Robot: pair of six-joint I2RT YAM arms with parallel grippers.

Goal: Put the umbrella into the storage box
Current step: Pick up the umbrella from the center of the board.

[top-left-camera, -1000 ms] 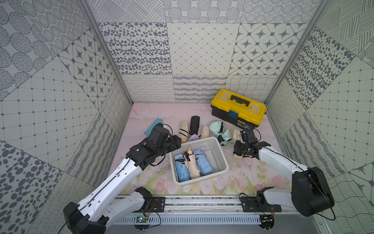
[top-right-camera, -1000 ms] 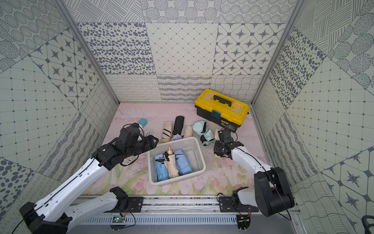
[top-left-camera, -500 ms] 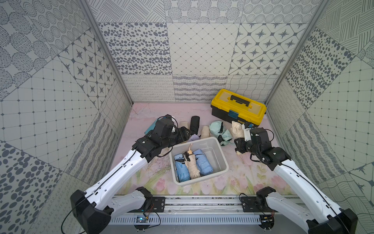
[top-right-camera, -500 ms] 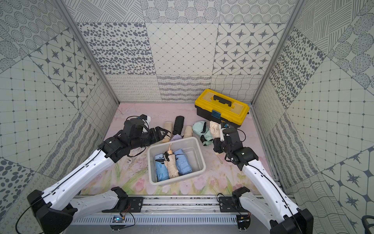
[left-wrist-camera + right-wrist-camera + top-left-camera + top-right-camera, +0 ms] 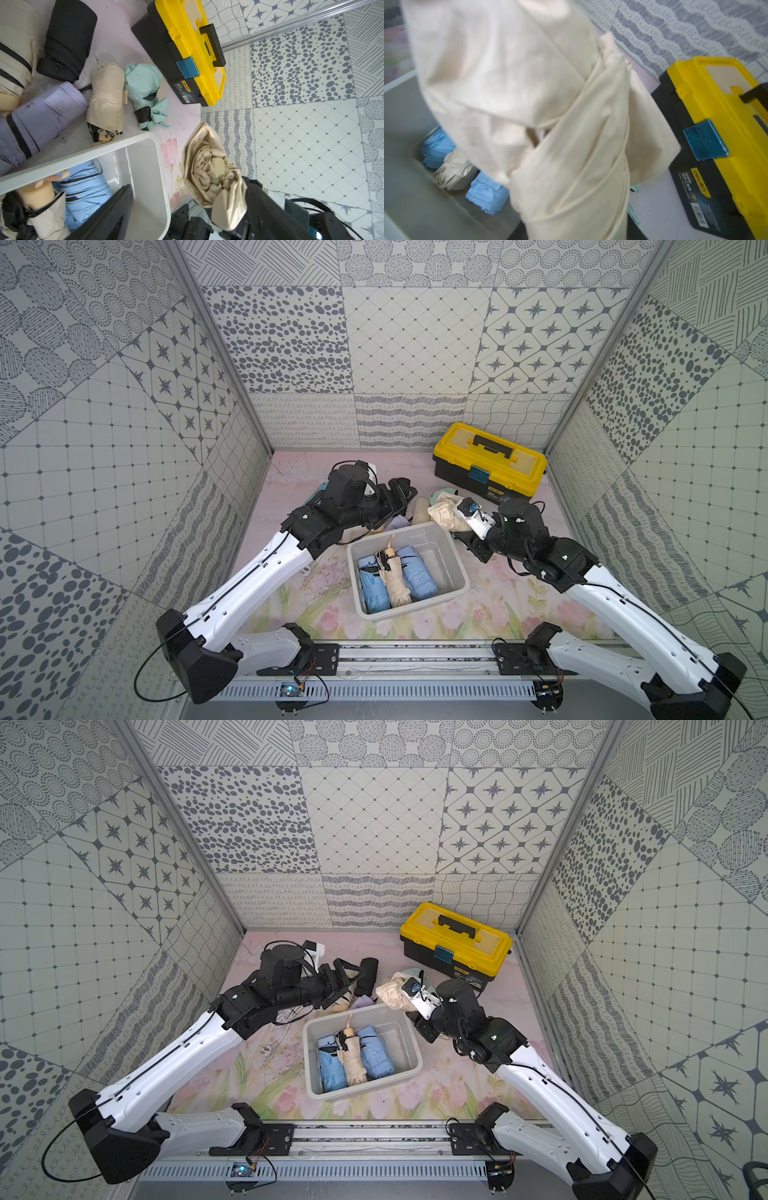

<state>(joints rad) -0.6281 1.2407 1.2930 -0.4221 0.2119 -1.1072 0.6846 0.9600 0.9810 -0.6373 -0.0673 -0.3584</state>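
Note:
My right gripper (image 5: 463,531) (image 5: 415,1009) is shut on a cream folded umbrella (image 5: 446,512) (image 5: 392,990), held in the air just off the back right corner of the white storage box (image 5: 411,611) (image 5: 361,1092). That umbrella fills the right wrist view (image 5: 550,104) and hides the jaws there. In the left wrist view it shows end-on (image 5: 212,172). Two light blue umbrellas (image 5: 415,578) and a beige one (image 5: 395,578) lie in the box. My left gripper (image 5: 399,491) (image 5: 349,975) (image 5: 191,209) hangs open and empty behind the box.
Behind the box lie a black umbrella (image 5: 68,39), a lilac one (image 5: 41,116), a beige one (image 5: 106,99), a mint one (image 5: 145,83) and a cream black-striped one (image 5: 14,52). A yellow-lidded black toolbox (image 5: 490,460) stands at the back right.
My right arm has lifted the cream umbrella off the table and carried it toward the box's back right corner. My left gripper has moved back from the box and opened wider.

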